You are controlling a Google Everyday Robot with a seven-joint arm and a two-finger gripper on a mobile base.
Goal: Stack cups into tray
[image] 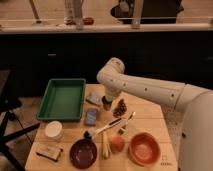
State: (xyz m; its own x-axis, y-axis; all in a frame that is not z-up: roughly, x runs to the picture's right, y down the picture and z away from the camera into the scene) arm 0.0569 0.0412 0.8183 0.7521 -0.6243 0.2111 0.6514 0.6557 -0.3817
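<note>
Camera view: the white arm (150, 90) enters from the right edge, runs leftward above the table and bends at a rounded elbow joint above the table's rear middle, with the wrist turned straight down. The gripper (107, 102) sits at the lower end of that wrist, just right of the tray and directly over the cup; how far its jaws stand apart, and whether they have hold of anything, cannot be told. At that spot a pale yellow-green part of the gripper shows under the wrist with a dark grey cup (106, 105) right below it. The green tray (63, 99) lies at the table's left rear, apart from the cup. The surface is a light wooden table (145, 114). On it lie two blue-grey sponge blocks (91, 116) between tray and cup, a pine cone (120, 108) just right of the gripper, a white round dish (53, 130) in front of the tray, a maroon bowl (83, 153), an orange bowl (144, 148), and an orange fruit (117, 143) between the bowls. Behind the table runs a dark counter front (60, 55) beneath a pale ledge.
</note>
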